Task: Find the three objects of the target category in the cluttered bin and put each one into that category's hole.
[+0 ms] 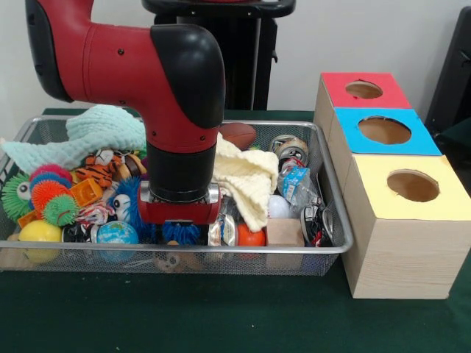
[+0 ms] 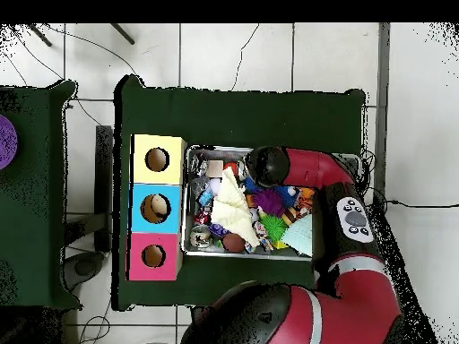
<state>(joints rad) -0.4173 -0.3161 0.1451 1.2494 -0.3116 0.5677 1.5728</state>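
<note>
The wire mesh bin [image 1: 294,250] sits on the green table, full of clutter; it also shows in the overhead view [image 2: 187,202]. An orange black-striped plush tiger [image 1: 103,173] lies at the bin's left, beside the arm. A small brownish thing with eyes [image 1: 171,262] shows through the front mesh; I cannot tell what it is. My gripper [image 1: 180,224] is down in the bin's front middle, over a blue spiky ball [image 1: 180,234]. The clutter hides its tips. In the overhead view the wrist [image 2: 266,166] covers that spot.
Three wooden boxes with holes stand beside the bin: red top [image 1: 364,90], blue top [image 1: 384,131], yellow top [image 1: 412,185]. In the bin lie a teal knitted cloth [image 1: 96,132], a cream knitted cloth [image 1: 246,180], spiky balls [image 1: 48,195], a wooden block [image 1: 285,232] and a brown football [image 1: 239,134].
</note>
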